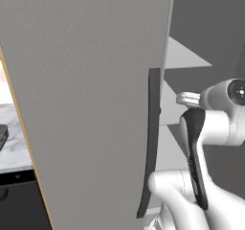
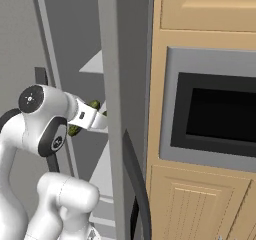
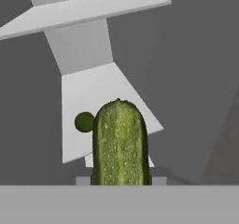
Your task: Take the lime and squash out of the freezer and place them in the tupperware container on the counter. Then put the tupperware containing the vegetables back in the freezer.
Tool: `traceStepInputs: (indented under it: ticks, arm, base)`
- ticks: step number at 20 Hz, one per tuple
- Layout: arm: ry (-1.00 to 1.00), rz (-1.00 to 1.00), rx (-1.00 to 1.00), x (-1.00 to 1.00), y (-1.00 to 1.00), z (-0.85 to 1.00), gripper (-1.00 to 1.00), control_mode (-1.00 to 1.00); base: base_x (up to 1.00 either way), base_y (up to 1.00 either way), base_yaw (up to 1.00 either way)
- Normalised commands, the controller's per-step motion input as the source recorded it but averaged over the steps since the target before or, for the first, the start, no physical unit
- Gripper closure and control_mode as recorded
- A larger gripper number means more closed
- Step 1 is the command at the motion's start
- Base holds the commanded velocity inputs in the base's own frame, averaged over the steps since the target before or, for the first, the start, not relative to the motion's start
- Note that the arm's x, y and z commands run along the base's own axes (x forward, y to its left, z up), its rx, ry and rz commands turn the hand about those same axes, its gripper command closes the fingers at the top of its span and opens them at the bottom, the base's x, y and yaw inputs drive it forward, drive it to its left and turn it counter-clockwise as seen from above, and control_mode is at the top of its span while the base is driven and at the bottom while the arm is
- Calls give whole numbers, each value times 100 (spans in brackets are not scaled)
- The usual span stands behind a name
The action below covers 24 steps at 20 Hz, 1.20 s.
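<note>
- Looking along my hand camera, I see the squash (image 3: 120, 143) upright, its lower end hidden; whether the gripper (image 3: 120, 181) pinches it, I cannot tell.
- Lime (image 3: 84, 122) rests on a pale shelf (image 3: 93, 97) inside the freezer (image 2: 117, 59), just beside the squash.
- Left base view: the freezer interior shows to the right of the door (image 1: 86, 104) and its handle (image 1: 150, 143).
- Right base view: built-in oven (image 2: 220, 114) stands right of the freezer.

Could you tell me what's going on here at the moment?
The robot arm is reaching into the open freezer, and its gripper appears shut on the squash, which stands right in front of the hand camera. The lime sits on a pale shelf behind it, not yet picked up.
</note>
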Motion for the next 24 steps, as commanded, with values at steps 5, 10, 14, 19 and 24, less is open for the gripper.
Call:
traceStepInputs:
  ticks: [5, 10, 14, 19, 24]
  arm:
    - [2, 0, 0, -9, 0, 0, 100, 100]
    - [0, 0, 0, 0, 0, 0, 100, 100]
    - [0, 0, 0, 0, 0, 0, 100, 100]
    - [0, 0, 0, 0, 0, 0, 100, 100]
    - [0, 0, 0, 0, 0, 0, 100, 100]
  base:
    - [-14, 0, 0]
    - [-100, 13, -1]
    - [-95, 44, -1]
    - [-35, 92, 3]
    - [0, 100, 3]
